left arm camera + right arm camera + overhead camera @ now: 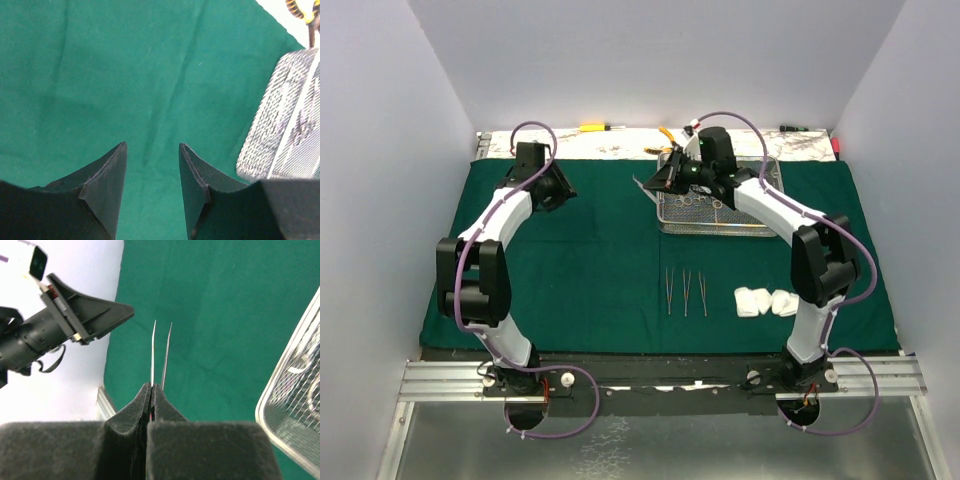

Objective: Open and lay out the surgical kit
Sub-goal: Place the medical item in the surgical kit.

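At far side of green cloth [600, 260], just left of mesh tray [720, 231], pinches tweezer pair [152, 360] in tight-closed right hand [151, 387]. Holds left hand [152, 146] partly spread, empty, over bare cloth. Shows three laid-out tweezers [687, 292] and gauze rolls [766, 301] mid-cloth.

A robotics lab booth. Plain white walls [650, 60] box in the table [620, 145] (three sides); two robot arms [485, 270] bolt onto a metal rail [440, 380].
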`<state>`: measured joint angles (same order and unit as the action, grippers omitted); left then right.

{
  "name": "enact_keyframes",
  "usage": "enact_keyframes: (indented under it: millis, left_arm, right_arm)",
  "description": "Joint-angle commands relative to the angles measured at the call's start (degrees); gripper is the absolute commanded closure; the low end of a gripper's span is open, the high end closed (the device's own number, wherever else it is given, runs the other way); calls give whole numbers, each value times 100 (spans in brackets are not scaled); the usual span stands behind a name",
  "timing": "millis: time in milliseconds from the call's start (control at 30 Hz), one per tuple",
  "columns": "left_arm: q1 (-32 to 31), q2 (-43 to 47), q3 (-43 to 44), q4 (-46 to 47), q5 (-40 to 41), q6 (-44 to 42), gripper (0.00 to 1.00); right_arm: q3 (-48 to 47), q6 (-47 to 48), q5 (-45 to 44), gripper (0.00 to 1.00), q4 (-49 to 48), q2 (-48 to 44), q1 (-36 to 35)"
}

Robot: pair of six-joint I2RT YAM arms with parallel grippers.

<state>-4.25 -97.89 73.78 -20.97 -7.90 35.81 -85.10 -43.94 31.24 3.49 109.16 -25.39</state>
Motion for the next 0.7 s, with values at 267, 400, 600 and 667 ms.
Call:
enact_keyframes:
  millis: [267, 400, 600, 667]
  left_arm:
    - [-35, 1143, -1475, -197, 274, -277, 53]
    - [-32, 1470, -1827, -168, 1, -308, 52]
    - [-32, 1880, -2252, -179, -158, -234, 52]
    - [-33, 2008, -2352, -179, -226, -216, 52]
  right_arm:
    - [1741, -1162, 250, 99, -952, -1110, -698]
    - [2262, -1481, 78, 99, -1308, -1376, -983]
    - [2101, -806, -1750, 99, 183, -1599, -1694]
    - [1897, -640, -2607, 99, 710, -1561, -2087]
